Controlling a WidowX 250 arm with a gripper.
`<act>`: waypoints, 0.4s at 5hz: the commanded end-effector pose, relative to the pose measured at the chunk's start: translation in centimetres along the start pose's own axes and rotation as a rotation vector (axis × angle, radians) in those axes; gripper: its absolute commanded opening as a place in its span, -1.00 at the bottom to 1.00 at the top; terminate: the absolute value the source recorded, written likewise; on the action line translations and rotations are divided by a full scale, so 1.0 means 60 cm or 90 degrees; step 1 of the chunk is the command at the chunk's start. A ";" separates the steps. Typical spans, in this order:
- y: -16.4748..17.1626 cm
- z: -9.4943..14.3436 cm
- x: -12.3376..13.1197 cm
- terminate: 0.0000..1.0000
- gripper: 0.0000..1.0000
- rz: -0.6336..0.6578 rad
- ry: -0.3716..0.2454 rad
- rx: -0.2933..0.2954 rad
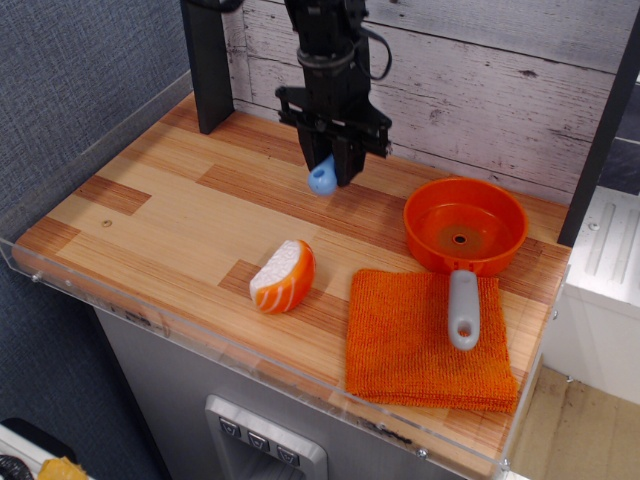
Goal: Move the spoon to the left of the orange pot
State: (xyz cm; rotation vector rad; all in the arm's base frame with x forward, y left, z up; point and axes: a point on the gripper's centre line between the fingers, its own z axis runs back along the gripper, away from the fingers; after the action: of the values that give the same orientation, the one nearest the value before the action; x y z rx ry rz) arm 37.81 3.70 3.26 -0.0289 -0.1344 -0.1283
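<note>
Reading from the front edge backwards, each line takes one thing in the scene.

Near edge: a clear acrylic lip runs along the front of the wood-plank tabletop.

Cloth: an orange knitted square cloth lies flat at the front right; the grey handle of the pan rests on it.

Sushi toy: an orange-and-white plastic sushi piece stands just left of the cloth, apart from it.

Pot: the shallow round orange plastic pot sits behind the cloth at the right, empty, a small hole in its base.

Spoon: the small toy spoon, of which only the light-blue handle end shows, hangs below the black gripper, above the boards and to the left of the pot; its dark bowl is hidden.

Jaws: clamped together on the spoon, pointing down.

Step in hand: carrying is likely near its end; lowering and release appear to remain.

Risk: letting go from this height could make the spoon bounce or roll toward the pot's rim or the sushi toy.

Risk: a thin hold on the handle may let it twist and land askew.

Far: a whitewashed plank wall and a dark upright post stand behind.
</note>
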 end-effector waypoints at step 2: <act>-0.009 -0.023 -0.031 -1.00 -1.00 -0.055 0.005 0.017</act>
State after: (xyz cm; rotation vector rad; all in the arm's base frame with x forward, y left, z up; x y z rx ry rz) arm 37.00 3.59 0.92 -0.0033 -0.1032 -0.2148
